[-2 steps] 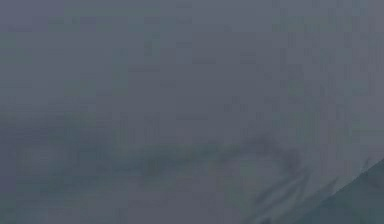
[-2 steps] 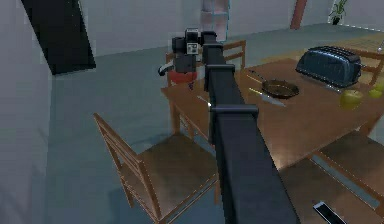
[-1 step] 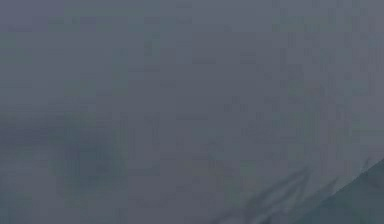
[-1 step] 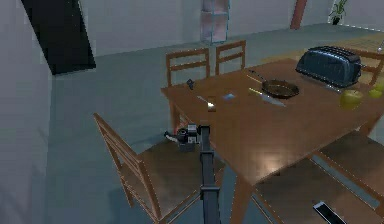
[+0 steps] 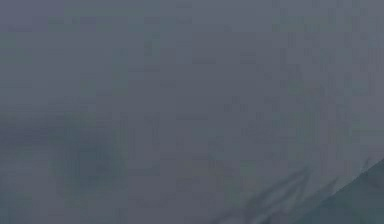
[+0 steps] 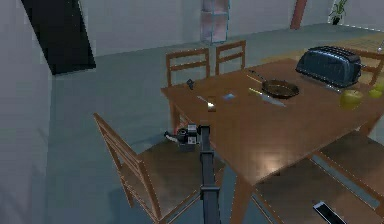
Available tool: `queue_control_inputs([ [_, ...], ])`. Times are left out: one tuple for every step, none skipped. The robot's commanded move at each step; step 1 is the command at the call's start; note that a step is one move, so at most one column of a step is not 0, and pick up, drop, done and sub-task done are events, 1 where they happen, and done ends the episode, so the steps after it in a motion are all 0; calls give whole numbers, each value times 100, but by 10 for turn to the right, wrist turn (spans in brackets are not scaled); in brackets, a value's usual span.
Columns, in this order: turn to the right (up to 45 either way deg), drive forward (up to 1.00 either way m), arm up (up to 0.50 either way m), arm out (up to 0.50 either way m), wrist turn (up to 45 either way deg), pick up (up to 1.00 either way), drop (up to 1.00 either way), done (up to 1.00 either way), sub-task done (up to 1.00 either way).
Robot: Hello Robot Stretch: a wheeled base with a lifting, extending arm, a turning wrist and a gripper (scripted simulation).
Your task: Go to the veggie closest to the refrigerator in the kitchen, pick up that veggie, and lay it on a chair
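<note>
One claw (image 6: 173, 136) near the chair seat (image 6: 160, 176); its load unclear.

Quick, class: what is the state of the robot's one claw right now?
Claw: cannot be told whether it holds anything; a chair and the table lie behind its far end.

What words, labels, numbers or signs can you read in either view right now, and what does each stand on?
None can be read.
The two white squares at the far end of the arm bear black marks, but these are patterns, not letters or numbers.
The toaster on the table shows no label that can be made out.
</note>
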Motion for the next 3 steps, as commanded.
queue_control_inputs([
  [0, 0, 0, 0, 0, 0, 100, 0, 0],
  [0, 0, 10, 0, 0, 0, 0, 0, 0],
  [0, 0, 0, -8, 0, 0, 0, 0, 0],
])
